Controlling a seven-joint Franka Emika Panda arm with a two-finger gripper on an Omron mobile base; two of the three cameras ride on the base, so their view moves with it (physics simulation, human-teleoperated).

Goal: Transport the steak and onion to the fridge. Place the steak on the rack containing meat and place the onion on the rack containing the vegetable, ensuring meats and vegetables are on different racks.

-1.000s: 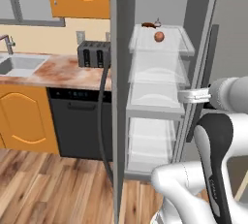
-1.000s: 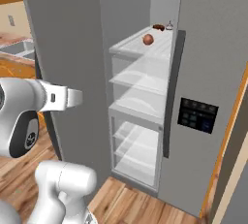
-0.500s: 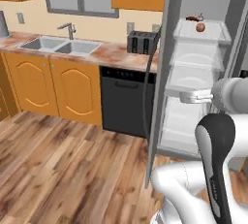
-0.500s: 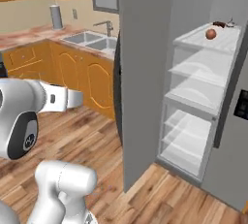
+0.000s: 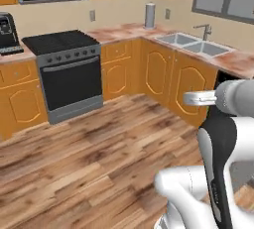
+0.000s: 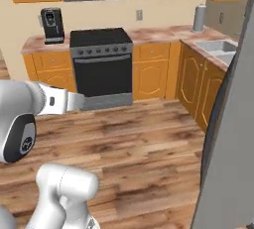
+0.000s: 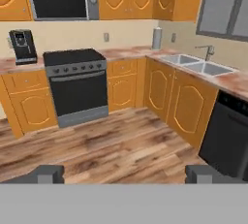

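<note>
At the far left of the kitchen, a black coffee machine (image 7: 22,46) stands on the marbled surface (image 7: 12,64) against the cream wall, with orange cabinet doors (image 7: 33,109) below it. Just right of it sits the black stove (image 7: 77,86), its dark oven door facing the room, and above the stove hangs a black microwave (image 7: 60,1) set among the upper orange cabinets. Further right along the same far wall, a grey cylindrical canister (image 7: 157,38) stands upright near the corner where the surface turns toward the near right. On that right-hand run lies a steel double sink (image 7: 195,65) with a curved faucet (image 7: 208,51) behind it, under a grey-framed window (image 7: 225,7). Near the right edge of the hand view, below the surface, is the black dishwasher (image 7: 227,134). Wooden plank floor (image 7: 121,148) spreads across the middle of the room. The claw (image 7: 129,173) is empty, its two dark tips set well apart at the bottom of the hand view, so its jaws stand spread with nothing between them. In the right base view a tall grey panel, the fridge (image 6: 229,139), rises along the right edge with a dark vertical handle on it. The steak and the onion cannot be made out anywhere in these pictures.
</note>
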